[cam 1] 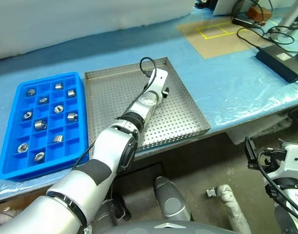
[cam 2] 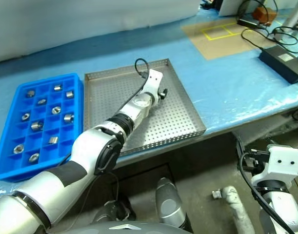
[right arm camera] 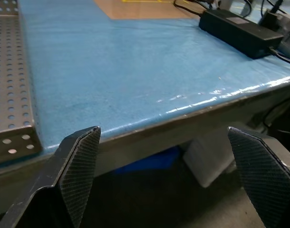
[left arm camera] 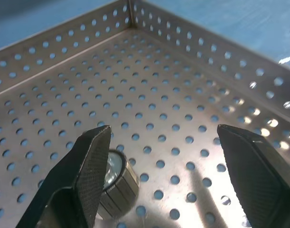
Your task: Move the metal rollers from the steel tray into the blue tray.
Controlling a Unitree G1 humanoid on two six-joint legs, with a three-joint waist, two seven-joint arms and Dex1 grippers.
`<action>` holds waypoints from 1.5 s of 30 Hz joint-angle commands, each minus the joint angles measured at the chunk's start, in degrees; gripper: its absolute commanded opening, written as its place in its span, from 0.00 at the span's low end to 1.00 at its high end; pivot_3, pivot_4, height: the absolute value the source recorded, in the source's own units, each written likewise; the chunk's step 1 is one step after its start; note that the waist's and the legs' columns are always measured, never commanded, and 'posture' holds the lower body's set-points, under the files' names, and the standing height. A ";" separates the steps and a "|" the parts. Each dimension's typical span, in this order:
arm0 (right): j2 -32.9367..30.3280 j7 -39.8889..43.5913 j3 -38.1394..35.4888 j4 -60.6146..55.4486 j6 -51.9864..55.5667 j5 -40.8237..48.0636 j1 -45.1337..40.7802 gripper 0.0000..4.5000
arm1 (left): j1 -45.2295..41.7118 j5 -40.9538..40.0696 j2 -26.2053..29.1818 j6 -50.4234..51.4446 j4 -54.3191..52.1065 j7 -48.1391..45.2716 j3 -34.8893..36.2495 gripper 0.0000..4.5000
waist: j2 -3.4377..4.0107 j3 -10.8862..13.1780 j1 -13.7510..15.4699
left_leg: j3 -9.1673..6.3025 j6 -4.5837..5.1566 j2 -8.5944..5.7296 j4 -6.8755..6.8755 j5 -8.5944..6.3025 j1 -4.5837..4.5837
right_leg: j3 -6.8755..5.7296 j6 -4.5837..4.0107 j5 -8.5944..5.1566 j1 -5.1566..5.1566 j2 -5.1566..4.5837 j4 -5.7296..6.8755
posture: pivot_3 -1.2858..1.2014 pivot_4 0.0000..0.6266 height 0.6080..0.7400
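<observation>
The left arm is reaching forward over the steel tray (cam 1: 188, 114), its left gripper (left arm camera: 163, 180) pointing nearly level toward the tray's far corner, fingers (left arm camera: 90, 166) standing wide and holding nothing. One metal roller (left arm camera: 117, 183) is lying on the tray floor just beside one finger. The other metal rollers (cam 1: 40, 124) are sitting in the blue tray (cam 1: 12, 141) beside the steel tray. The right gripper (right arm camera: 163, 180) is hanging off the table edge (right arm camera: 192, 114), fingers wide, empty. No writing is readable.

Left arm stretched forward, left gripper (left arm camera: 166, 161) open wide; right gripper (right arm camera: 171, 164) (held low) also open.
</observation>
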 commanded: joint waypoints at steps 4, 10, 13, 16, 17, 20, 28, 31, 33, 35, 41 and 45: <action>-0.01 -0.34 -0.79 -1.13 -0.53 -0.36 0.53 1.00 | 1.43 0.82 -0.97 -0.76 -1.00 9.42 1.36 0.84 | 0.00 0.00 -1.99 | -0.02 0.18 -0.17 0.00 -0.12 0.02 | -0.01 0.08 0.04 0.18 -0.12 -0.28 | 0.17 0.24 1.00; -0.71 -0.16 0.29 0.33 -0.48 -1.31 -0.72 1.00 | 2.27 0.52 -0.64 0.33 -0.86 10.22 2.63 0.84 | 0.00 0.00 -3.31 | -0.04 0.42 -0.52 0.05 -0.27 0.01 | -0.02 0.32 0.13 0.35 -0.47 -0.48 | 0.17 0.24 1.00; -0.83 -0.22 0.75 0.79 -0.49 -1.78 -1.35 1.00 | 3.43 -0.58 -0.48 1.65 -0.70 9.67 4.02 0.84 | 0.00 -0.01 -3.42 | -0.04 0.49 -0.57 0.10 -0.32 0.03 | -0.03 0.33 0.14 0.42 -0.53 -0.51 | 0.17 0.24 1.00; -0.62 -0.09 0.40 1.01 -0.88 -1.93 -0.94 1.00 | 4.30 -3.22 -0.47 2.70 -0.82 8.97 7.18 0.70 | 0.03 -0.02 -3.44 | -0.05 0.49 -0.57 0.10 -0.32 0.13 | -0.06 0.36 0.13 0.53 -0.53 -0.51 | 0.17 0.24 1.00; -0.51 -0.10 0.31 1.16 -1.02 -2.04 -0.76 1.00 | 4.38 -3.93 -0.45 3.02 -0.88 9.06 8.10 0.64 | 0.02 -0.02 -3.45 | -0.05 0.49 -0.57 0.11 -0.32 0.13 | -0.06 0.37 0.14 0.53 -0.53 -0.51 | 0.17 0.24 1.00; -0.34 -0.20 0.53 1.41 -1.17 -2.37 -0.73 1.00 | 4.20 -4.25 -0.38 3.14 -0.99 9.03 8.99 0.41 | -0.01 -0.05 -3.79 | -0.06 0.49 -0.57 0.12 -0.32 0.13 | -0.07 0.38 0.14 0.54 -0.54 -0.51 | 0.17 0.24 1.00; -0.66 -0.05 2.64 3.00 -1.23 -3.49 -2.49 1.00 | 1.48 -4.74 -0.79 -3.99 -2.04 2.49 9.80 0.24 | -0.02 -0.04 -4.01 | -0.06 0.49 -0.61 0.13 -0.32 0.13 | -0.07 0.57 0.03 0.56 -0.57 -0.51 | 0.19 0.24 1.00; -1.00 0.29 3.62 4.16 -1.11 -3.27 -4.45 1.00 | 1.03 -3.61 0.18 -6.74 -2.39 2.49 8.79 0.24 | -0.02 -0.03 -4.02 | -0.06 0.52 -0.63 0.13 -0.33 0.05 | -0.07 0.44 0.17 0.50 -0.61 -0.51 | 0.21 0.24 1.00; -1.38 1.16 3.70 5.94 -0.92 -1.53 -7.58 1.00 | 0.85 -1.48 1.10 -9.78 -3.01 3.09 6.59 0.24 | -0.05 -0.02 -4.00 | -0.06 0.54 -0.63 0.13 -0.34 0.05 | -0.08 0.48 0.19 0.50 -0.62 -0.51 | 0.24 0.24 1.00; -2.51 2.13 4.14 8.46 -0.62 -0.97 -10.83 1.00 | 0.71 -1.17 1.50 -12.65 -3.74 0.93 5.67 0.24 | -0.06 -0.01 -3.89 | -0.06 0.55 -0.67 0.13 -0.34 0.04 | -0.10 0.58 0.24 0.50 -0.69 -0.51 | 0.25 0.24 1.00; -7.54 6.88 8.63 19.15 -0.97 -1.41 -20.68 1.00 | 3.73 -4.54 3.62 -20.58 -8.89 -10.80 5.68 0.24 | -0.10 0.01 -1.65 | -0.07 0.84 -0.73 0.28 -0.22 0.09 | -0.20 0.67 0.33 0.63 -0.80 -0.41 | 0.34 0.24 1.00; -9.22 10.21 13.29 27.79 -2.87 -2.49 -28.02 1.00 | 7.99 -7.21 5.26 -21.73 -16.91 -16.69 5.53 0.24 | -0.15 0.03 1.08 | -0.13 0.90 -0.69 0.54 -0.23 0.12 | -0.24 0.64 0.34 0.68 -0.81 -0.10 | 0.39 0.24 1.00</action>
